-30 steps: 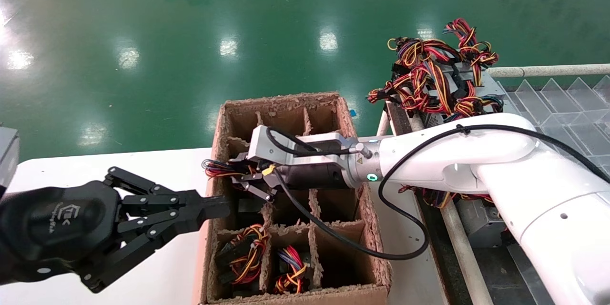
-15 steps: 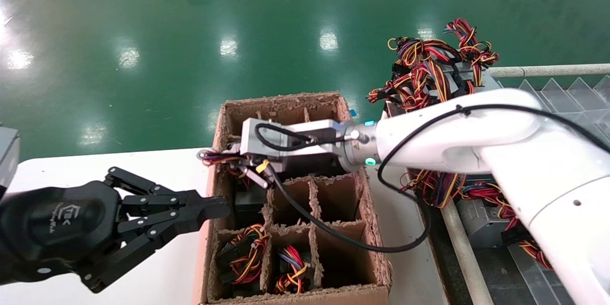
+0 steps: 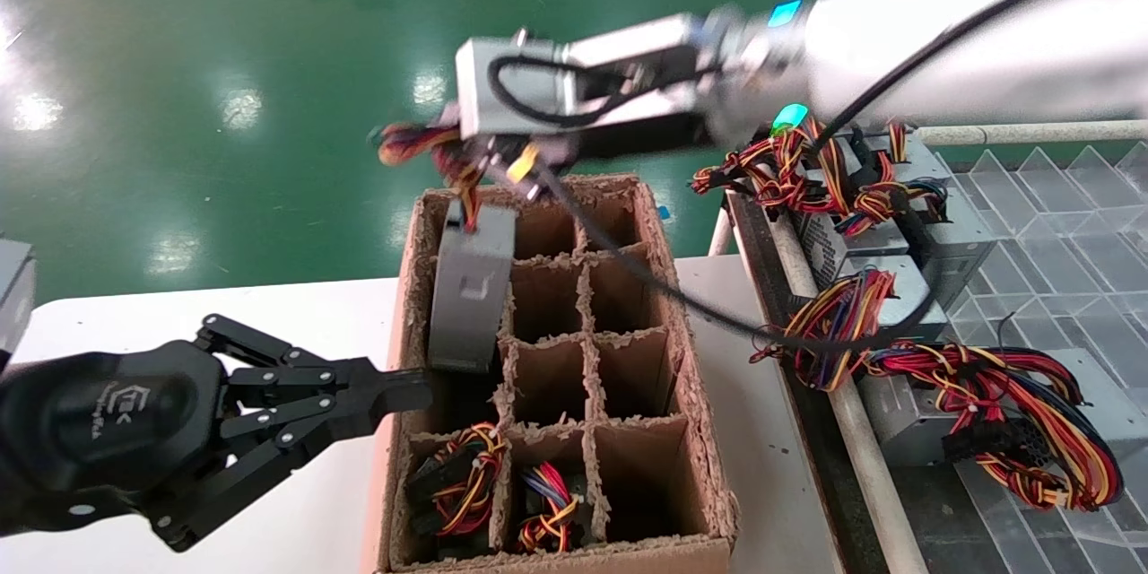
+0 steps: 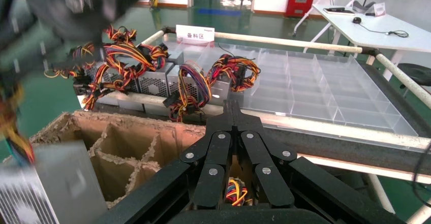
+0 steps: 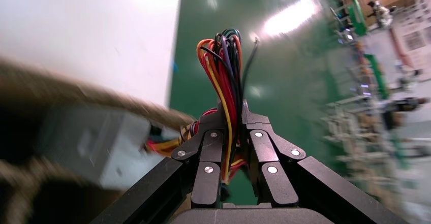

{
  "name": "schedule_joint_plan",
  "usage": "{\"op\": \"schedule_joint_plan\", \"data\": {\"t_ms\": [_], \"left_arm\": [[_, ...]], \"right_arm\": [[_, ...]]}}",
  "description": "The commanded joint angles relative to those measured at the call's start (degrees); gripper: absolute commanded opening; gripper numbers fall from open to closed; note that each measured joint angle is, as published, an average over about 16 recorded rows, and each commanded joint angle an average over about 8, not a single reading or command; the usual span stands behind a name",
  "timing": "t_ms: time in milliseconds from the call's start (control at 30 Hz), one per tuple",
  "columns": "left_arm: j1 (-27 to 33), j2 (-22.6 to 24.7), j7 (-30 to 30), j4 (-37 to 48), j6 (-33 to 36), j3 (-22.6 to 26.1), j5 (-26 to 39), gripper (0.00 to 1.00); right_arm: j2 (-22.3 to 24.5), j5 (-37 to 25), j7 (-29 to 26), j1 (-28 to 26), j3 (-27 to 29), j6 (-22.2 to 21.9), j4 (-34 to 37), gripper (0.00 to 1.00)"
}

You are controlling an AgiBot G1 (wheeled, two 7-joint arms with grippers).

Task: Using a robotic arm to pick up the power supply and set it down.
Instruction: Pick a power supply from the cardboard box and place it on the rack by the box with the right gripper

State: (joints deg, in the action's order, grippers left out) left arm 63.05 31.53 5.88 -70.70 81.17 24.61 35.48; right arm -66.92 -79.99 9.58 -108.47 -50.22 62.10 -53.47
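right gripper point(image 3: 480, 163) pinching wire bundle point(image 3: 421, 143) | power supply point(image 3: 470, 287) hanging half inside carton point(image 3: 691, 395) | left gripper point(image 3: 421, 392) resting at carton wall, fingers pressed together

Bright overhead lamps throw white glare patches on the glossy green floor point(image 3: 224, 108). Beside it, the right arm point(image 3: 897, 27) is motion-blurred; the right wrist view smears around the sharp wire bundle point(image 5: 223, 76).
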Motion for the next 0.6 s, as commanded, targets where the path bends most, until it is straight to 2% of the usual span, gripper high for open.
{"op": "schedule_joint_plan", "data": {"t_ms": [33,267,600], "left_arm": [[0.00,0.00,0.00,0.00,0.00,0.00,0.00,0.00],[0.00,0.00,0.00,0.00,0.00,0.00,0.00,0.00],[0.00,0.00,0.00,0.00,0.00,0.00,0.00,0.00]], "right_arm": [[1.23,-2.38,-1.55,-2.53,-0.69,0.07,-3.46,0.00],[3.56,-8.17,-4.40,-9.64,-1.20,0.18,-8.89,0.00],[7.61,-19.21,-1.34,-16.10,-2.35,-2.71,-10.17,0.00]]}}
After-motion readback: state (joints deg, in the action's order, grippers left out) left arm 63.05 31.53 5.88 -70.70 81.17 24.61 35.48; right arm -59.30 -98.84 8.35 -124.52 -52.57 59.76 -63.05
